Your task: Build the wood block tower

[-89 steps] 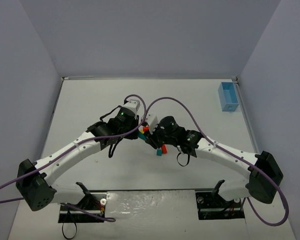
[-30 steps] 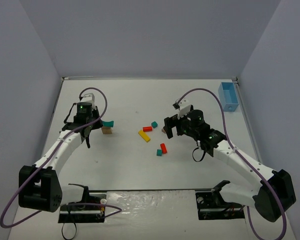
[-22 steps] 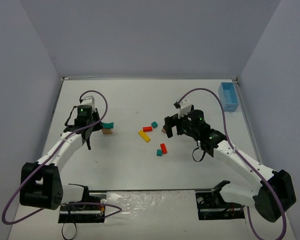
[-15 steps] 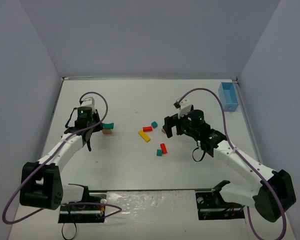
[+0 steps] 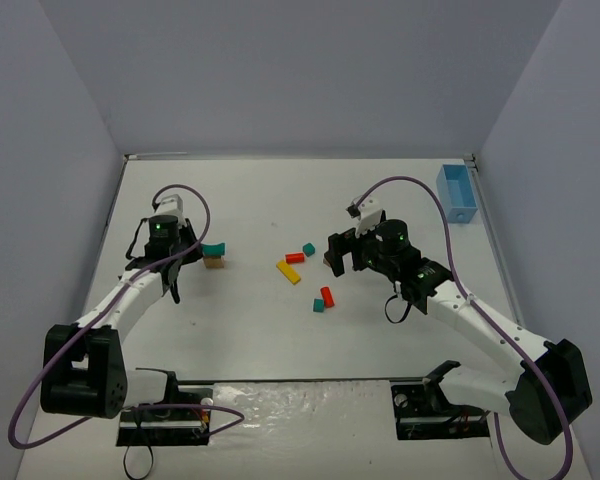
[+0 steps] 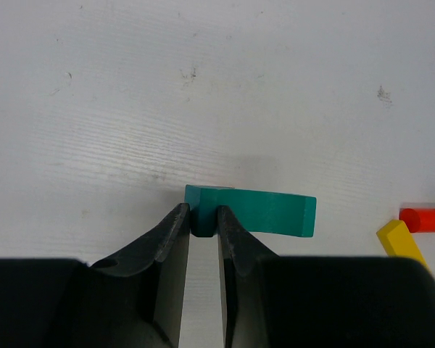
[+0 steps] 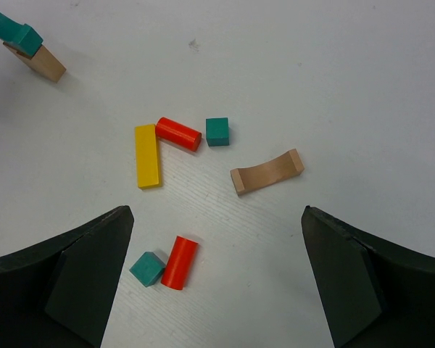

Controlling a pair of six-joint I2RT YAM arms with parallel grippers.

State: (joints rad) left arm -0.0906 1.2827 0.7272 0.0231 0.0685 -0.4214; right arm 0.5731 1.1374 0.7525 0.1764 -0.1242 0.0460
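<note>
My left gripper [image 6: 203, 221] is shut on the left end of a teal arch block [image 6: 268, 214]. In the top view this teal arch [image 5: 216, 248] lies over a tan block [image 5: 214, 262] at the left of the table. Whether the two touch I cannot tell. My right gripper [image 7: 216, 217] hangs open above the loose blocks. Under it lie a yellow bar [image 7: 147, 155], a red cylinder [image 7: 179, 133], a teal cube [image 7: 217, 131], a tan arch [image 7: 267, 172], a second red cylinder [image 7: 180, 262] and a second teal cube [image 7: 147, 268].
A light-blue bin [image 5: 457, 193] stands at the far right corner of the white table [image 5: 250, 200]. Grey walls close in the left, back and right sides. Purple cables loop above both arms.
Three seconds ago both arms crowded over the middle blocks. They have since parted, and the left one has brought the teal arch to the tan block. Over the last second the left wrist drifted slightly.
</note>
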